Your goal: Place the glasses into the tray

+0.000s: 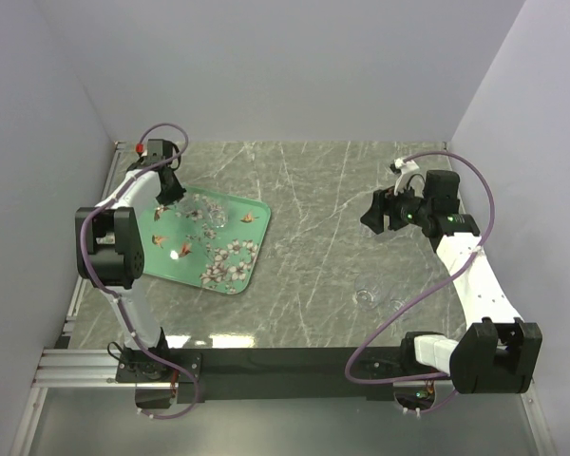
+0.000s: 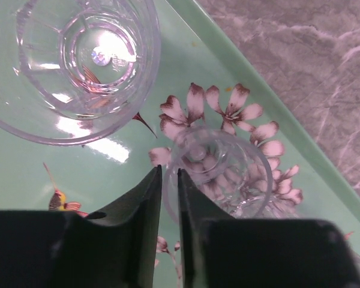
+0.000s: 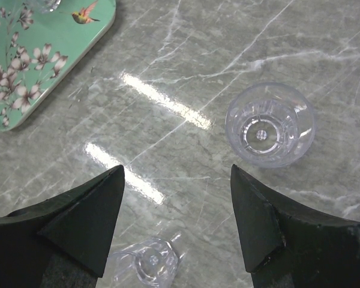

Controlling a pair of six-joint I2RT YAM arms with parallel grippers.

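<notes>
Placing step. Top: left gripper (image 1: 169, 190) over the tray (image 1: 263, 226), far end. Left wrist: jaws a slit apart astride the rim of a glass (image 2: 219, 174) standing in the tray; pinched or freed, can't tell. Right wrist: right gripper (image 3: 177, 171) wide open, empty; loose glass (image 3: 270, 125) off-centre right. Next probably: centre over it, then descend.

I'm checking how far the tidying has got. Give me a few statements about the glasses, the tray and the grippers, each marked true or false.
1. Two glasses stand in the tray below the left gripper. True: a far glass and a near glass.
2. The right gripper holds a glass. False: its jaws stand wide apart with nothing between them.
3. Every glass is in the tray. False: an upright glass and another glass are on the marble table.
4. The right gripper hangs over the table, not over the tray. True.
</notes>
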